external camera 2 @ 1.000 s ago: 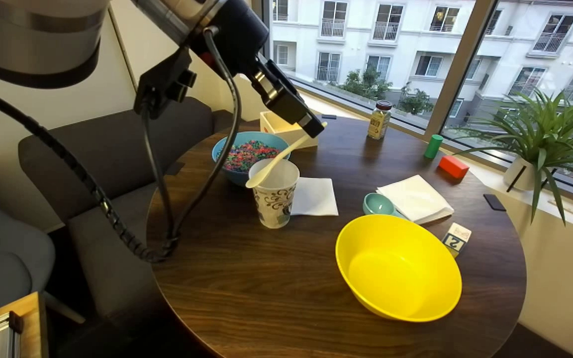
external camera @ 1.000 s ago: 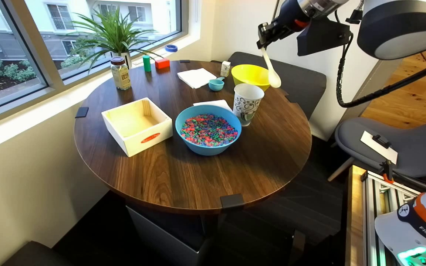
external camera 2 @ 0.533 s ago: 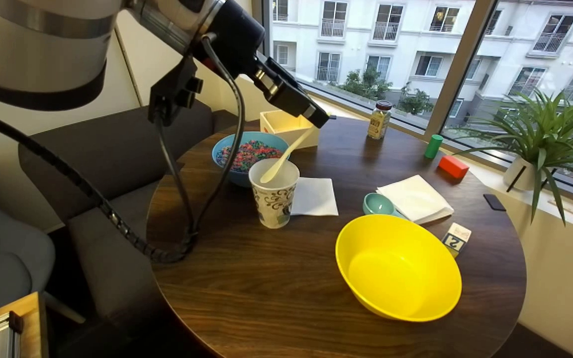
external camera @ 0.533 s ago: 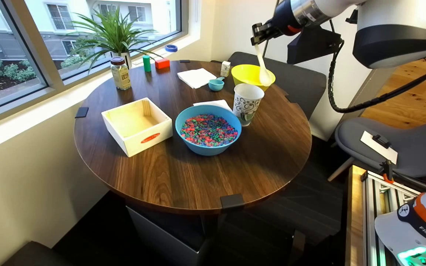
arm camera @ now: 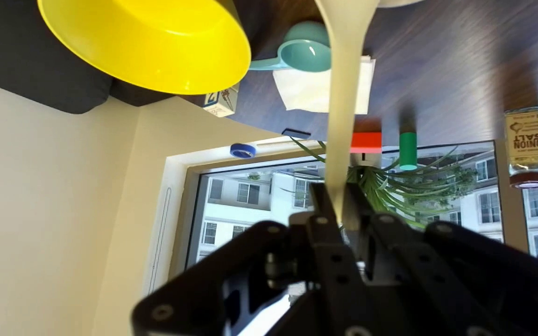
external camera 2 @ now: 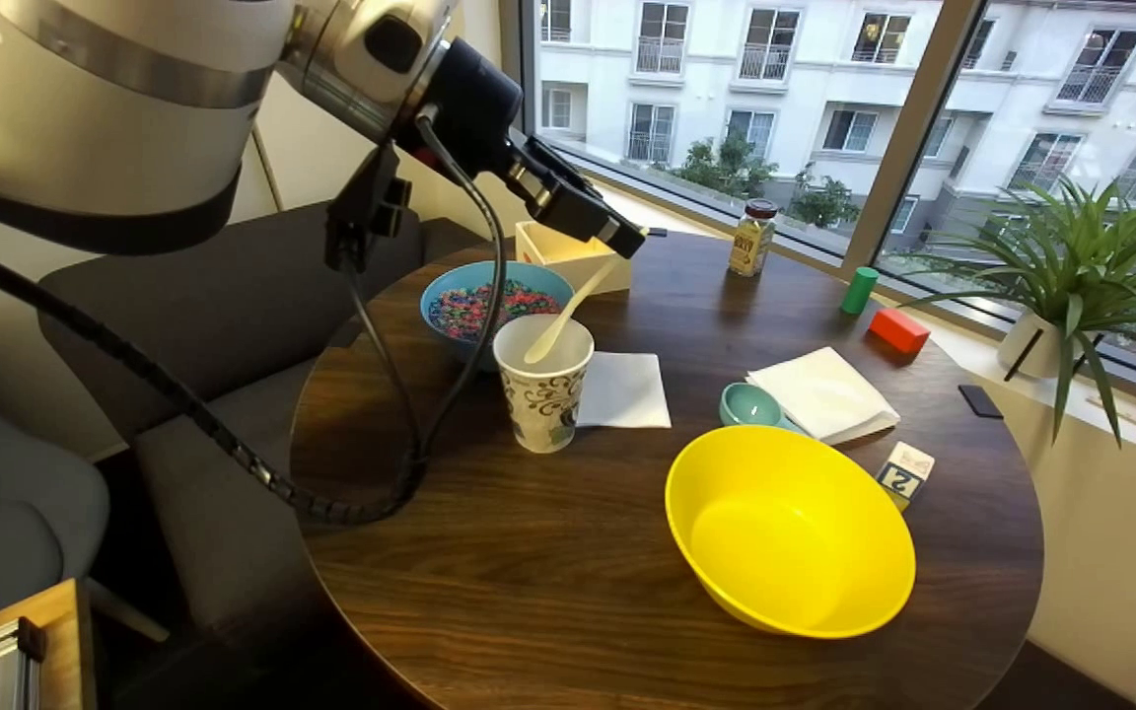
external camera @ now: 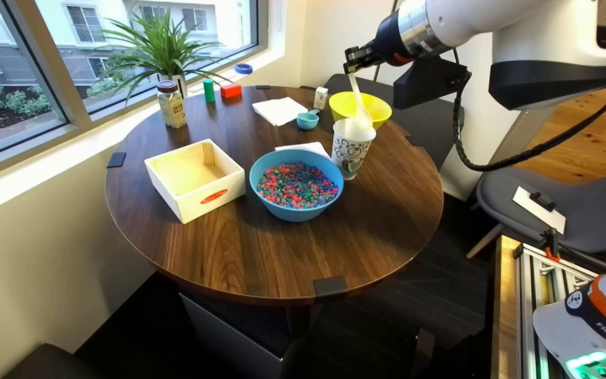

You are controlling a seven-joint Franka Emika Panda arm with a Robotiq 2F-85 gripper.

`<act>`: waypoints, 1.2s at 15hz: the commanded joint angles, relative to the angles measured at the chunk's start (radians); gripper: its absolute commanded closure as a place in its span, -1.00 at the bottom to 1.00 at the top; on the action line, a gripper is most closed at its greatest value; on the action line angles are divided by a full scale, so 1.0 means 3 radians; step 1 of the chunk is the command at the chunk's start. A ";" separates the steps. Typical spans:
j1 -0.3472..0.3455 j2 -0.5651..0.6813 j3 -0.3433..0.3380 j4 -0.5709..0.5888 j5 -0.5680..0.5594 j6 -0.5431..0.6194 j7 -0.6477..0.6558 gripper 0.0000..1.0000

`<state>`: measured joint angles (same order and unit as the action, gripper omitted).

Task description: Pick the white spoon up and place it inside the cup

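Note:
The white spoon (external camera: 357,97) hangs at a slant from my gripper (external camera: 352,68), bowl end down. My gripper is shut on the handle's end; this also shows in an exterior view (external camera 2: 625,239) and in the wrist view (arm camera: 341,205). The white cup (external camera: 351,152) with dark swirl markings stands upright on the table. In both exterior views the spoon's bowl end overlaps the cup's mouth, and my gripper is above the cup. I cannot tell whether the spoon's tip is below the rim. In the wrist view the spoon (arm camera: 343,93) runs up out of the frame.
A blue bowl (external camera: 296,213) of coloured bits stands close beside the cup. A yellow bowl (external camera 2: 795,523), a teal scoop (external camera 2: 747,406) and white napkins (external camera 2: 624,390) lie around. A wooden box (external camera: 213,196) and a salt jar (external camera: 172,108) stand farther off.
My gripper has carried the spoon sideways, so its bowl end has moved from beside the cup's rim to the cup's mouth in both exterior views. The cup has not moved.

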<state>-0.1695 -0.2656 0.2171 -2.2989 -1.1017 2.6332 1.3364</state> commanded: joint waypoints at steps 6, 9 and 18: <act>-0.0019 0.0219 0.0019 0.0082 -0.0234 0.0089 0.0204 0.51; -0.0012 0.0246 0.0018 0.0096 -0.0235 0.0087 0.0200 0.02; 0.0047 0.0182 -0.0020 0.0031 -0.0035 0.0110 0.0042 -1.00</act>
<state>-0.1611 -0.2021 0.2177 -2.2765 -1.1389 2.6451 1.3630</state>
